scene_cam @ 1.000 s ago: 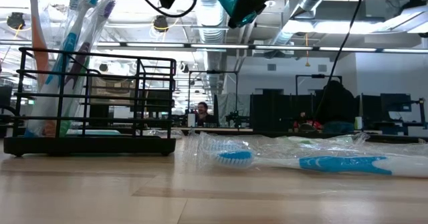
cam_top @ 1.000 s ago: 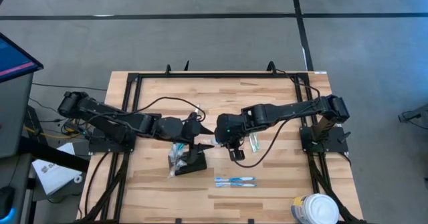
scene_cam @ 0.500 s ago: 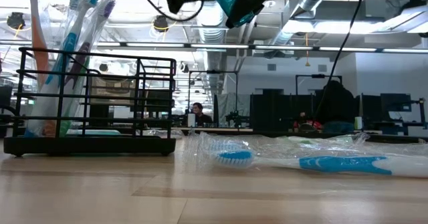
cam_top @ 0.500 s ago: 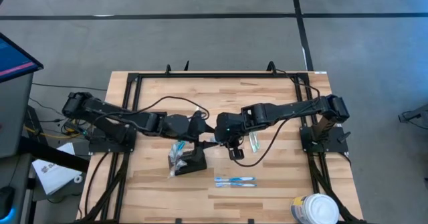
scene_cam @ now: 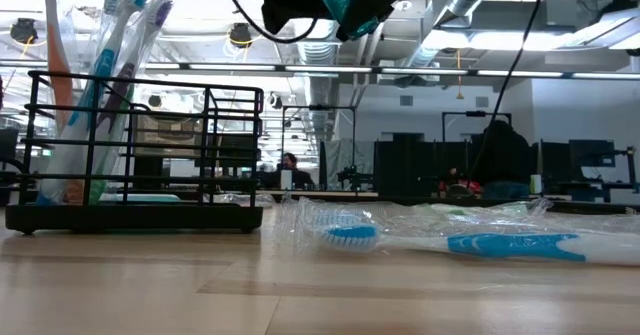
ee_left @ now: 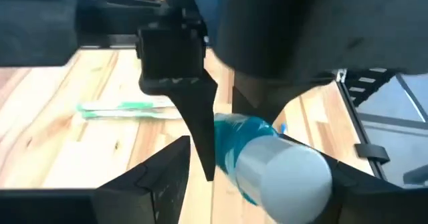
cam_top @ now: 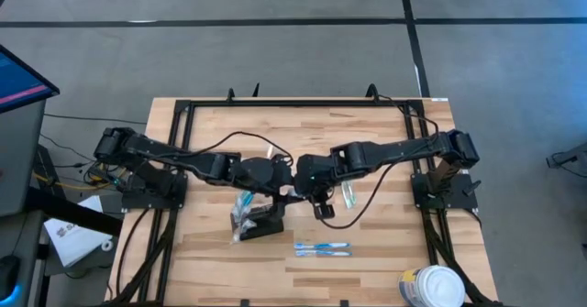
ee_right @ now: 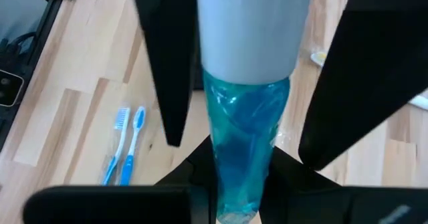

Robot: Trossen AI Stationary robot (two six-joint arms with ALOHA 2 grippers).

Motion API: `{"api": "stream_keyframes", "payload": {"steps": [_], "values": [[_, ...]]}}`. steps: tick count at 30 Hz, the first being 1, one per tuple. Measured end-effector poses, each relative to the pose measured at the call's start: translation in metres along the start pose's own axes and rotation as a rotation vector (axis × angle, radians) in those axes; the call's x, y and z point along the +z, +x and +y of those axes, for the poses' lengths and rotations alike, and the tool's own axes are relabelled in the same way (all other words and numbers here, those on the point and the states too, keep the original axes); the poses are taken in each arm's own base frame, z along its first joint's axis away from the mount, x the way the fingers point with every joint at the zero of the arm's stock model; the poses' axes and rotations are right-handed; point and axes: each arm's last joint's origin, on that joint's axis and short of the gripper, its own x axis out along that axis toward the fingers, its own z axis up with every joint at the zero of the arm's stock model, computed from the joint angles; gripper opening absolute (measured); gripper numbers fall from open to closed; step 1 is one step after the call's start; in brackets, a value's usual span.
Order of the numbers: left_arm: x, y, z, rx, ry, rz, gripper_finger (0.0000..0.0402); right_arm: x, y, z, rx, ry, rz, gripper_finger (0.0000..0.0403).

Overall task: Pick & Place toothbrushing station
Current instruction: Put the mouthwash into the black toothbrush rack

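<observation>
- My right gripper (ee_right: 247,110) grips a teal tube (ee_right: 244,144) above the bench (cam_top: 385,252) middle.
- My left gripper (ee_left: 267,164), fingers spread, brackets that tube's grey cap (ee_left: 284,170).
- The black holder (cam_top: 260,217) stands just below.

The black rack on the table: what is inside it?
The rack holds upright wrapped toothbrushes, at its left end. Their lower ends are hard to make out behind the bars.
</observation>
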Motion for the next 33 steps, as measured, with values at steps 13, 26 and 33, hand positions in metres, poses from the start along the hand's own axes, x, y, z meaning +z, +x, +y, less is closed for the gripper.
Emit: {"api": "stream_keyframes", "payload": {"steps": [13,26,33], "values": [[0.0013,-0.0002,-0.0004,-0.003,0.0,-0.012,0.0131,-0.0003,-0.0002,-0.0003,-0.001,0.005,0.003,0.0059],[0.0016,-0.0002,-0.0003,0.0,-0.001,-0.015,0.0082,-0.0005,-0.0003,-0.0002,0.001,0.032,0.006,0.0059],[0.0017,-0.001,-0.0004,-0.003,-0.002,-0.013,0.0079,-0.0006,-0.0004,-0.0001,0.001,0.03,0.007,0.0075]]}}
